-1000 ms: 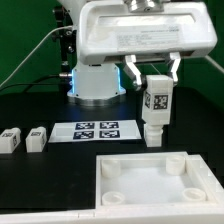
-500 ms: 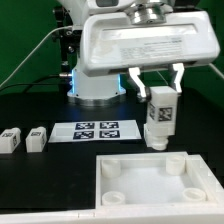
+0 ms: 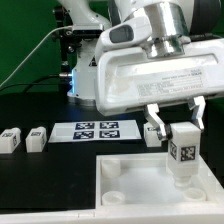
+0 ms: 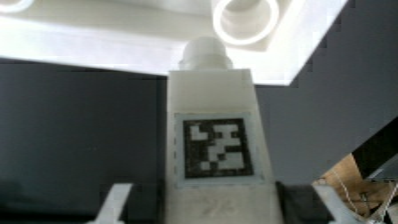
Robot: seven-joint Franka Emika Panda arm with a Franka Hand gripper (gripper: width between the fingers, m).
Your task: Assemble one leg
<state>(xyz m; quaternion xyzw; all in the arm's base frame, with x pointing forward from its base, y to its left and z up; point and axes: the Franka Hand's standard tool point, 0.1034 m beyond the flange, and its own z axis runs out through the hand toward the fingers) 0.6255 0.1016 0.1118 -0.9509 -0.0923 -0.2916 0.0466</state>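
My gripper (image 3: 177, 122) is shut on a white leg (image 3: 182, 152) with a black-and-white tag on its face. It holds the leg upright over the corner of the white tabletop (image 3: 125, 176) at the exterior view's right. In the wrist view the leg (image 4: 217, 130) fills the middle, its rounded tip pointing at a round socket (image 4: 249, 18) of the tabletop (image 4: 107, 35). Another leg (image 3: 152, 132) lies behind the gripper. Two more legs (image 3: 11, 139) (image 3: 37, 138) lie at the exterior view's left.
The marker board (image 3: 100, 130) lies flat on the black table behind the tabletop. The robot's base (image 3: 85, 80) stands at the back.
The gripper has carried the leg forward and down toward the exterior view's right, from above the lying leg to above the tabletop's corner.
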